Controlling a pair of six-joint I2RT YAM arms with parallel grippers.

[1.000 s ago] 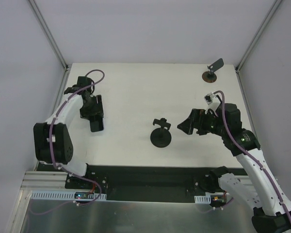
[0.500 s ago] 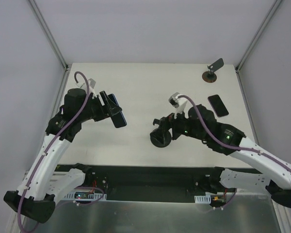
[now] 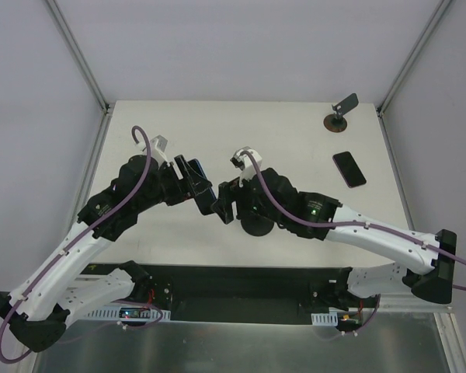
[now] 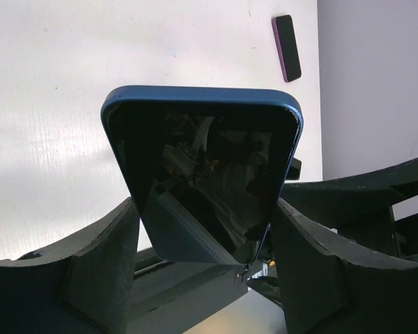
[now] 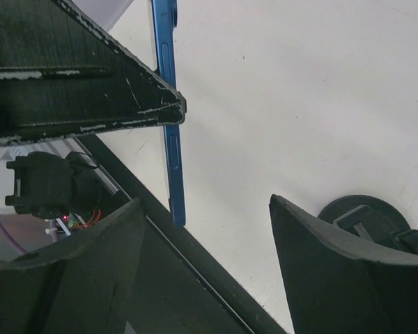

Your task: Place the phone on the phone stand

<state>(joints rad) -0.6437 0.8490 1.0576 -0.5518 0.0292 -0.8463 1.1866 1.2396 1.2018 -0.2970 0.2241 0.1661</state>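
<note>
White table (image 3: 295, 140) – my left gripper (image 4: 205, 209) is clamped on the phone (image 4: 202, 160), holding it up off the surface near the stand (image 5: 362, 212). My right gripper (image 5: 207, 202) is spread wide beside the phone's edge – gripping nothing.

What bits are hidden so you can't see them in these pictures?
- Top view: the right arm covers most of the phone stand, clamp head included.
- Right wrist view: the phone shows edge-on, screen unseen.
- Top view: dark overlap hides whether the right gripper touches the phone.
</note>
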